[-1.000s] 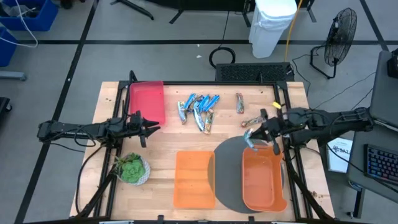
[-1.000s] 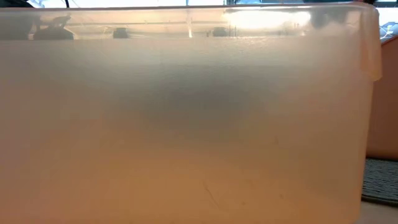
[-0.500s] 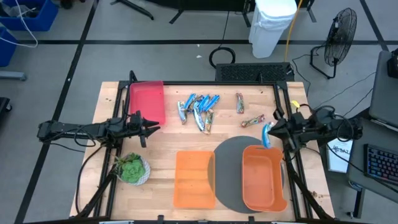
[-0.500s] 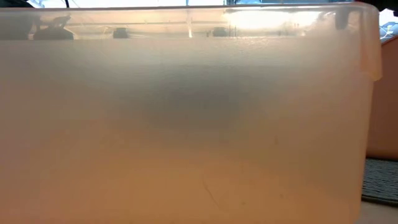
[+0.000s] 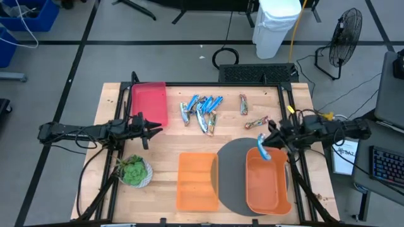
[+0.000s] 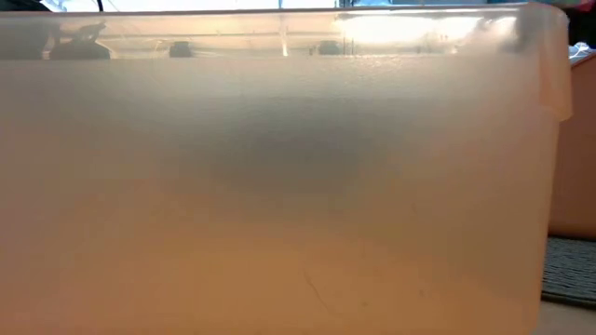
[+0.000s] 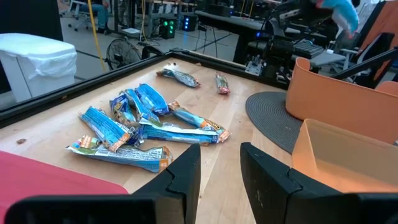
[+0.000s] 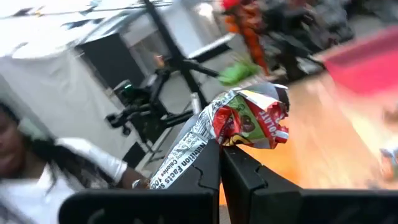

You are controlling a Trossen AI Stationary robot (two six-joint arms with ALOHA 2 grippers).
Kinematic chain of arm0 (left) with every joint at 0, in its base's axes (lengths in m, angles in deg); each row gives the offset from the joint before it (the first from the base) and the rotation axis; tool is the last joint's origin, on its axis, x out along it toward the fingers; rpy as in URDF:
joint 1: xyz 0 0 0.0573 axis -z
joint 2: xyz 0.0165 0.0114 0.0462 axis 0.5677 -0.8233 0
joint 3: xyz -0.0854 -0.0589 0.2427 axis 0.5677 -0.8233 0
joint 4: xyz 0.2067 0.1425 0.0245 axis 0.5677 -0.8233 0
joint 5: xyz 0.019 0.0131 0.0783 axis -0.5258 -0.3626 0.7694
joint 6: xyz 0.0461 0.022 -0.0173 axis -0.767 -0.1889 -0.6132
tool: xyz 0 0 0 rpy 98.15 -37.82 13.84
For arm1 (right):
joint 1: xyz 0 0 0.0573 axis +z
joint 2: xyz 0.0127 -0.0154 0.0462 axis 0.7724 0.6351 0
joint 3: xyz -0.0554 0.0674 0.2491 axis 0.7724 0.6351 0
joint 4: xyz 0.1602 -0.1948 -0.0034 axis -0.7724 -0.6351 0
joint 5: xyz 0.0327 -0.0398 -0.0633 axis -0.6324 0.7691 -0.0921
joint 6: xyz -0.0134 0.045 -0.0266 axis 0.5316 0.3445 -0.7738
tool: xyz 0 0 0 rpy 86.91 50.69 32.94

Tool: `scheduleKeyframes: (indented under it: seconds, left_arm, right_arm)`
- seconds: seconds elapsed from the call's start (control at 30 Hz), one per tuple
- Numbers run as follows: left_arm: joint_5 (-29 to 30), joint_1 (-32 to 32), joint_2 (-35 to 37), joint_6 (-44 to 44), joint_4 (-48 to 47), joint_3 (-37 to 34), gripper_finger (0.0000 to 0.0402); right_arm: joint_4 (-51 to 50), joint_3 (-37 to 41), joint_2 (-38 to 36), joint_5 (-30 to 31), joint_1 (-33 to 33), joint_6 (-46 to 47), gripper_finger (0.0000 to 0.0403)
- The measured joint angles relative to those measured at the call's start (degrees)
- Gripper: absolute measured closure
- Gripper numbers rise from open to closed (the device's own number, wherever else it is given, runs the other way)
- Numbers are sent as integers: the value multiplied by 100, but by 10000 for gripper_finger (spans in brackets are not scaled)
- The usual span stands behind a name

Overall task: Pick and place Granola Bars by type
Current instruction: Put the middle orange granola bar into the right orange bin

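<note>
My right gripper [image 5: 263,148] is shut on a blue granola bar [image 5: 261,146] above the far rim of the orange bin [image 5: 268,186]. The right wrist view shows the bar's printed silver and red side [image 8: 245,121]. A pile of mostly blue bars [image 5: 201,111] lies flat on the wood at the far middle, seen also in the left wrist view [image 7: 134,127]. Two more bars [image 5: 243,104] [image 5: 257,122] lie to its right. My left gripper [image 5: 146,131] waits open at the table's left, its fingers [image 7: 186,177] apart around nothing. My right gripper pinches the bar's wrapper [image 8: 214,142] between its two shut fingers [image 8: 242,171], near one end of the bar's length. The fingers come level from the table's right side and lie across the bar. The bar is lifted clear, and its crumpled end [image 8: 270,115] sticks out past the fingers.
A red bin [image 5: 149,104] stands at the far left and a second orange bin [image 5: 197,181] at the near middle, filling the low view [image 6: 279,186]. A grey round mat [image 5: 230,170] lies under the right bin. A plant in a white bowl [image 5: 132,170] stands near left.
My right arm has folded back toward the table's right edge and sunk a little, and its wrist has rolled. The blue bar has stayed in the shut fingers and has turned with them, ending over the orange bin's far rim.
</note>
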Motion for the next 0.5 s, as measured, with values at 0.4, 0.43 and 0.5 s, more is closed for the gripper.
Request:
scheduleKeyframes:
  seconds: [0.4,0.43,0.5]
  left_arm:
    - [0,0,0,0,2,0,284]
    - [0,-1,1,0,4,0,284]
    - [0,1,1,0,2,0,284]
  right_arm:
    - [-1135,-1380,2435,926,1106,1339,403]
    - [-1433,-1635,2651,1111,1284,1408,403]
    - [-2054,-2116,3093,1508,1652,1628,403]
